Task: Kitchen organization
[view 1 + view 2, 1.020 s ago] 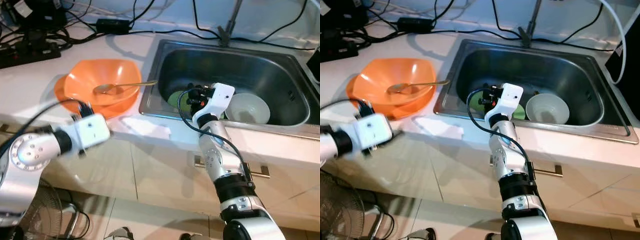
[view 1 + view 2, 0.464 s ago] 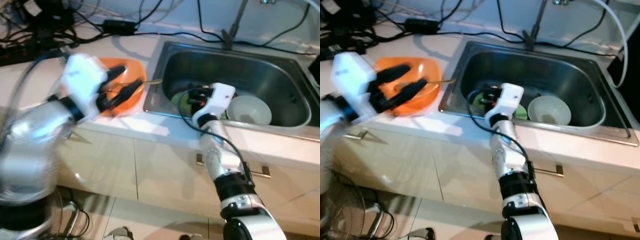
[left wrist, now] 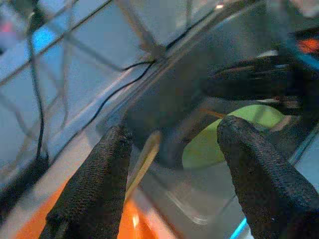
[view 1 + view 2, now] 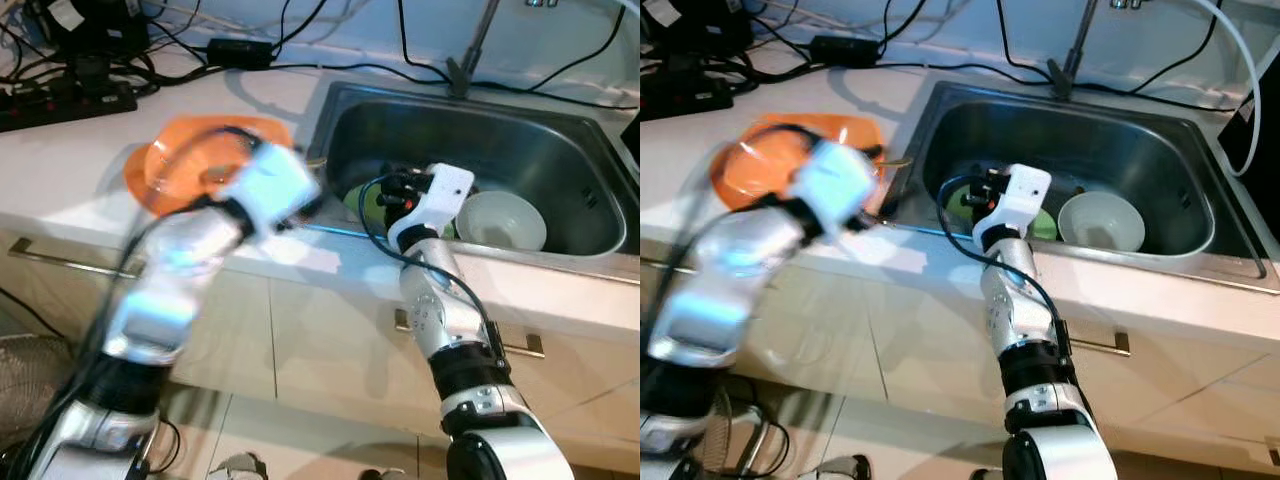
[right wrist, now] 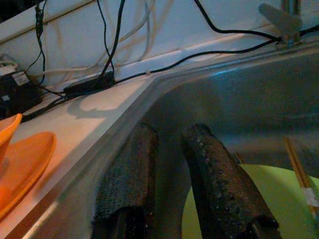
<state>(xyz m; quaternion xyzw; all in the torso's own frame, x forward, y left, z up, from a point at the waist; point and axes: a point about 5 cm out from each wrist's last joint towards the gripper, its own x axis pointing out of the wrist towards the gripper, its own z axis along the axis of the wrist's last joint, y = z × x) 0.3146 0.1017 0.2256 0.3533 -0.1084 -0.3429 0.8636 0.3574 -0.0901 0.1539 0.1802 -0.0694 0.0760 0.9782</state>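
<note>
An orange bowl rests on an orange plate on the counter, left of the steel sink. A gold spoon's handle pokes from the bowl toward the sink rim. My left gripper is open and blurred by motion at the sink's left rim, with the spoon handle and a green plate beyond its fingers. My right gripper is shut on nothing, above the green plate in the sink. Chopsticks lie on that plate. A white bowl sits in the sink to the right.
Black cables, an adapter and a power strip run along the back of the counter. The faucet base stands behind the sink. Cabinet doors with a bar handle are below the counter.
My left arm swung up from near the counter's front edge, over the orange bowl, then right to the sink's left rim. The right gripper stayed over the green plate.
</note>
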